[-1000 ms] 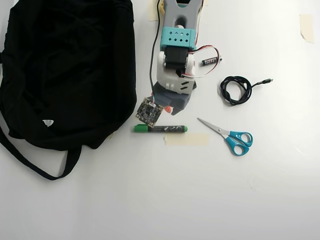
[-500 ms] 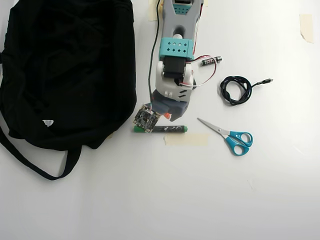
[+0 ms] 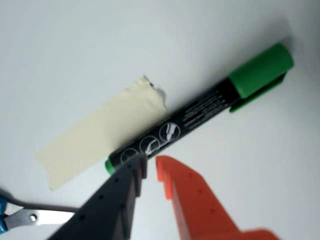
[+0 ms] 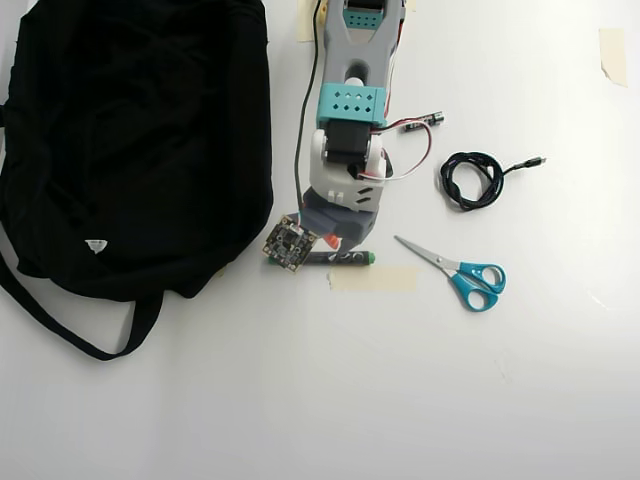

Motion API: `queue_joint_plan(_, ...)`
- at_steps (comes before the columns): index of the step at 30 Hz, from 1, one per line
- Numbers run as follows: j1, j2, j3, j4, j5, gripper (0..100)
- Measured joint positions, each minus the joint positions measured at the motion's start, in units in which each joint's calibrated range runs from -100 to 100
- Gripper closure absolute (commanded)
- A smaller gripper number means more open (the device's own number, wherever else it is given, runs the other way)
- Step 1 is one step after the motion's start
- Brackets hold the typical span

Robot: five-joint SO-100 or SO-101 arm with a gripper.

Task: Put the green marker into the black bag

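Note:
The green marker (image 3: 200,112) lies flat on the white table, its green cap (image 3: 262,70) at the upper right of the wrist view. My gripper (image 3: 150,164) hovers just short of the barrel near its small green end. Its black and orange fingers (image 3: 190,195) are almost together, with only a narrow slit and nothing between them. In the overhead view the marker (image 4: 345,257) pokes out from under the gripper (image 4: 333,246), its cap hidden by the wrist camera board. The black bag (image 4: 130,140) fills the left side, its edge just left of the marker.
Blue-handled scissors (image 4: 465,272) lie right of the marker, and a strip of tape (image 4: 372,279) sits just below it. A coiled black cable (image 4: 472,180) and a small battery (image 4: 420,122) are at the upper right. The bag's strap (image 4: 80,335) loops toward the lower left.
The arm has reached further down the overhead picture and lower over the marker. The wrist camera board now covers the green cap. The marker has not moved.

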Motion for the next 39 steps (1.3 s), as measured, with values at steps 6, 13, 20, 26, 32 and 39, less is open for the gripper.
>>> queue_joint_plan(6, 0.07, 0.00, 0.00, -3.01, -1.71, 98)
queue_joint_plan(13, 0.07, 1.99, 0.00, -3.09, -4.20, 93)
queue_joint_plan(20, 0.00, 2.49, 0.00, -3.09, -4.98, 91)
queue_joint_plan(26, 0.00, 2.49, 0.00, -3.09, -6.15, 89)
queue_joint_plan(32, 0.07, 2.49, 0.00, -3.09, -6.69, 82)
queue_joint_plan(39, 0.07, 2.49, 0.00, -3.09, -7.08, 77)
